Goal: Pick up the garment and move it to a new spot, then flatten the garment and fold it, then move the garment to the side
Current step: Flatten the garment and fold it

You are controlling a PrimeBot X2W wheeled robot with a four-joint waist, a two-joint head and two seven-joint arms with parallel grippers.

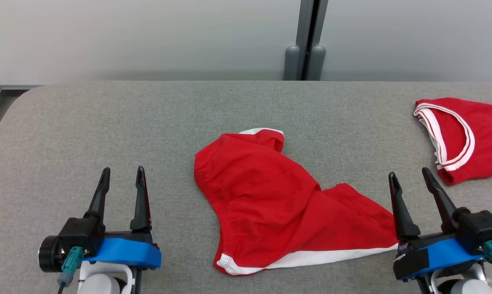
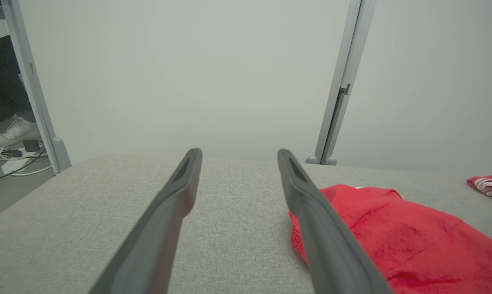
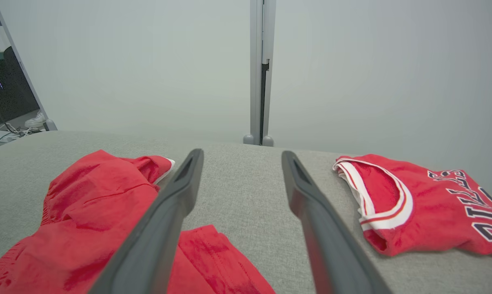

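Lying crumpled mid-frame: red fabric shorts with white hems (image 1: 270,200); red jersey (image 3: 433,212) at right reads partly "BULL"; left fingers (image 1: 141,196), right fingers (image 1: 399,208) spread, empty.

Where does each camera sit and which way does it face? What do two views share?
Head view: on the head, facing down at table and red shorts; left gripper, right gripper open.
Left wrist view: on left wrist, facing wall along its fingers.
Right wrist view: on right wrist, along its fingers; jersey right.
Wrist views share shorts, wall.
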